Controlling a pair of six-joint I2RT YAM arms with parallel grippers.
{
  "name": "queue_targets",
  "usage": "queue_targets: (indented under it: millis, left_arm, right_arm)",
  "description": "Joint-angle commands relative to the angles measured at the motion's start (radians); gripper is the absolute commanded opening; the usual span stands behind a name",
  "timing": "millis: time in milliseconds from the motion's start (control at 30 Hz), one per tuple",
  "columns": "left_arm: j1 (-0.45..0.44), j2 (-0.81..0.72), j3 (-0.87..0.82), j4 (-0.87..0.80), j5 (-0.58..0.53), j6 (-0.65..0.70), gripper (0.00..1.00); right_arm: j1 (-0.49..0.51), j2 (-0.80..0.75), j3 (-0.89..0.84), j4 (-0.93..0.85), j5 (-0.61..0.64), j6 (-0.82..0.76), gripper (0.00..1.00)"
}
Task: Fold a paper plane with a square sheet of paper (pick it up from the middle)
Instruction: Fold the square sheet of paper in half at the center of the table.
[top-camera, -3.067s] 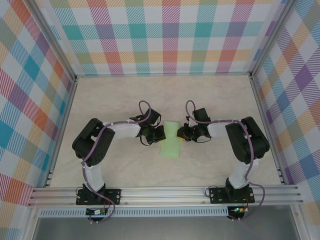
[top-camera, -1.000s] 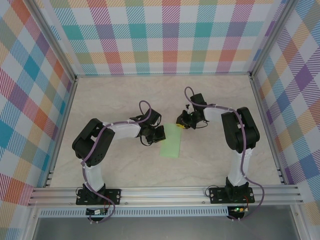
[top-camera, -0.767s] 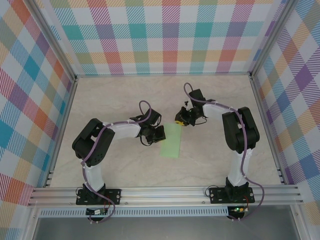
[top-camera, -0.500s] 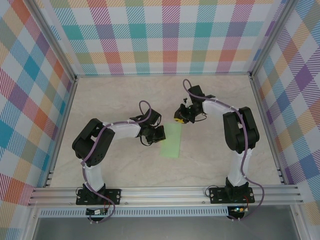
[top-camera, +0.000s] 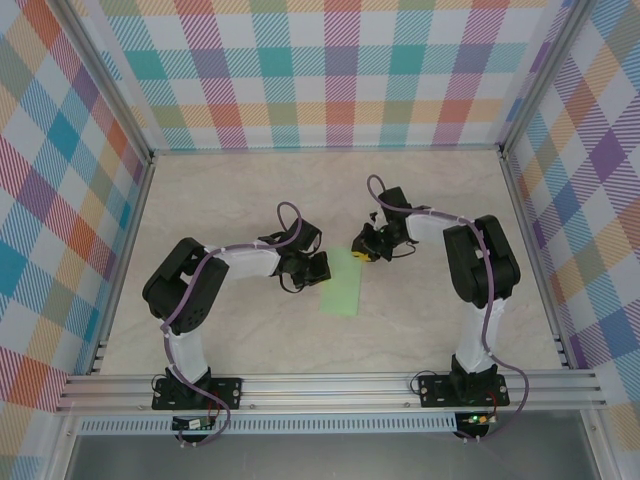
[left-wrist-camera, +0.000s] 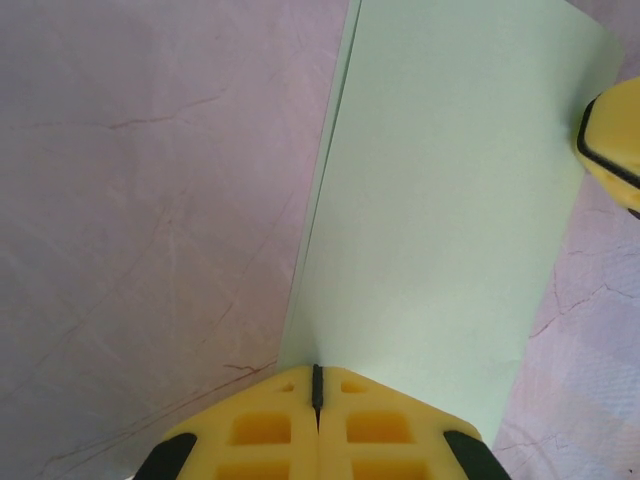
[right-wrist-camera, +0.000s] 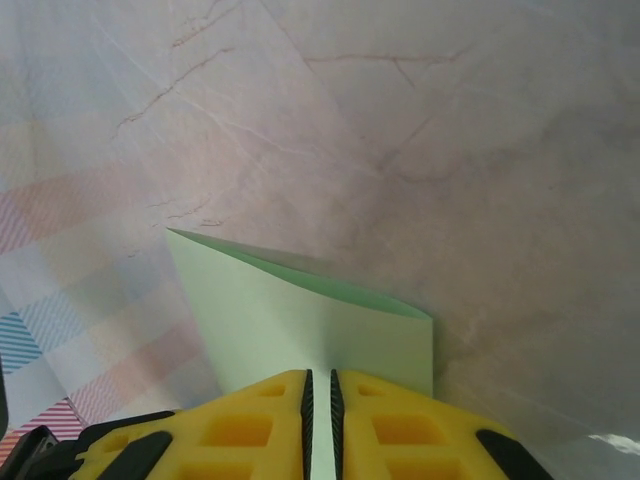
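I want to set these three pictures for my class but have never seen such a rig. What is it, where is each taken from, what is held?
Two robot arms are bolted side by side at the near edge of a table, each ending in a two-finger gripper. The wide picture looks down from above and behind them. The two close-ups come from wrist cameras; the yellow blocks are each arm's own fingers. On the table lies one pale green paper, folded into a narrow strip. The left gripper is shut, tips at the paper's left edge. The right gripper, almost shut, seems to pinch a far corner.
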Motion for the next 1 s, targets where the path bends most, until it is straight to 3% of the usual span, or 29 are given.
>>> queue_targets:
  millis: [0, 700, 967]
  left_arm:
    - [-0.007, 0.024, -0.043, -0.125, -0.053, 0.003, 0.0]
    - [-0.007, 0.019, -0.055, -0.121, -0.058, 0.011, 0.0]
    - [-0.007, 0.022, -0.063, -0.121, -0.058, 0.006, 0.0]
  right_arm:
    - [0.006, -0.062, -0.026, 0.055, 0.018, -0.01, 0.15]
    - [-0.007, 0.051, -0.081, 0.137, 0.066, -0.039, 0.14]
    - [-0.034, 0.01, -0.083, 0.216, -0.036, -0.007, 0.15]
